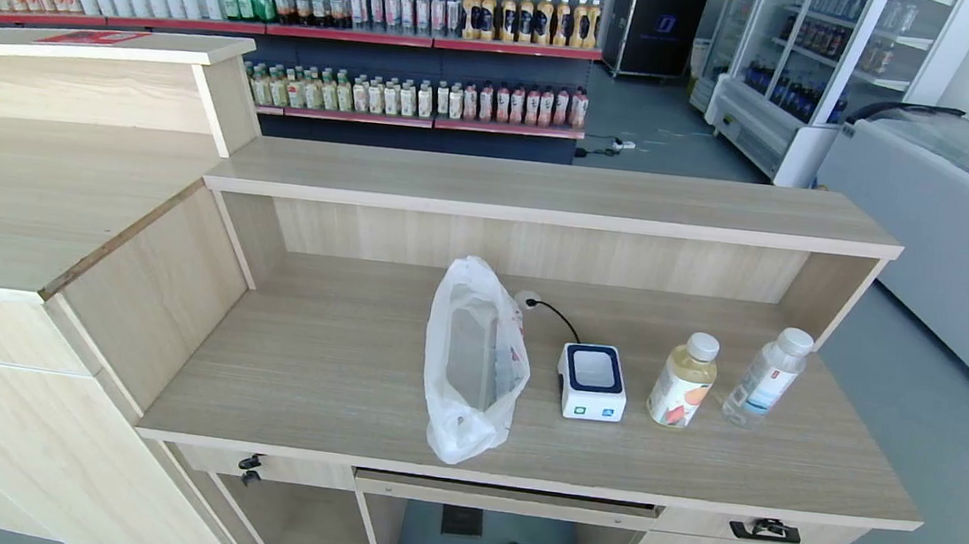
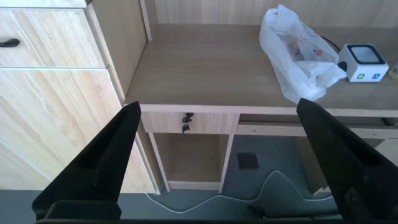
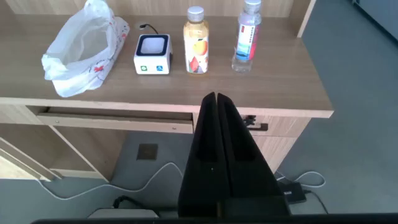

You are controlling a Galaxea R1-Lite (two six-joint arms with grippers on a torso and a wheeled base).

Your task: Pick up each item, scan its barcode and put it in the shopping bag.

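I am holding my left hand (image 2: 219, 107) wide apart and my right hand (image 3: 216, 99) pressed together. The white plastic shopping bag (image 1: 475, 364) is sitting open on the pale wooden surface (image 1: 324, 363) beside the white box-shaped scanner (image 1: 591, 382), the yellow juice bottle (image 1: 684, 382) and clear plastic bottle (image 1: 766, 379) standing to its right.

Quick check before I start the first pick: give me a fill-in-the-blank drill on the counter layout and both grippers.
1. Between the shopping bag and the juice bottle sits the ___.
2. The juice bottle and the water bottle both stand ___ on the counter.
3. The left gripper is ___.
4. The right gripper is ___.
Missing words: scanner, upright, open, shut.
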